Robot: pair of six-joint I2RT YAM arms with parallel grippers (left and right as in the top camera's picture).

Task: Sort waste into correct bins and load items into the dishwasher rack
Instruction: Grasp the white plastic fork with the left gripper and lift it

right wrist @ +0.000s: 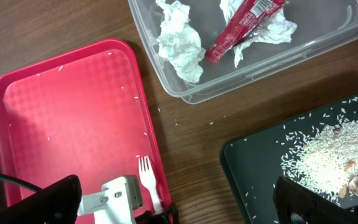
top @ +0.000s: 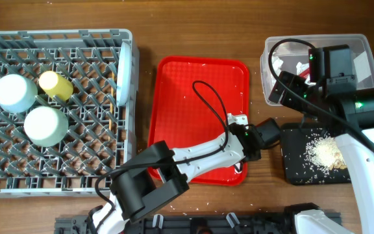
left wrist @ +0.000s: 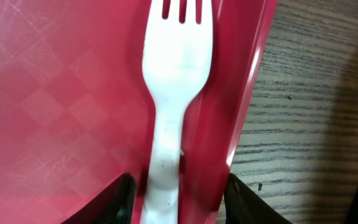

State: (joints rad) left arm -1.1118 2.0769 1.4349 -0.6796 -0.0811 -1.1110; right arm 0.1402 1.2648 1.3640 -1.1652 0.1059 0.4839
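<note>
The white plastic fork (left wrist: 174, 68) lies against the right wall of the red tray (left wrist: 55, 93), its handle between the half-open, not yet gripping jaws of the left claw (left wrist: 179, 190); light, stiff and slick, it probably wants a gentle mid-handle pinch.

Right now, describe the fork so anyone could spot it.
Find the flat red plastic tray at centre. Along its right rim, at the corner nearest the robot, lies a white plastic fork. It is the only utensil there, among tiny scattered rice grains.
</note>
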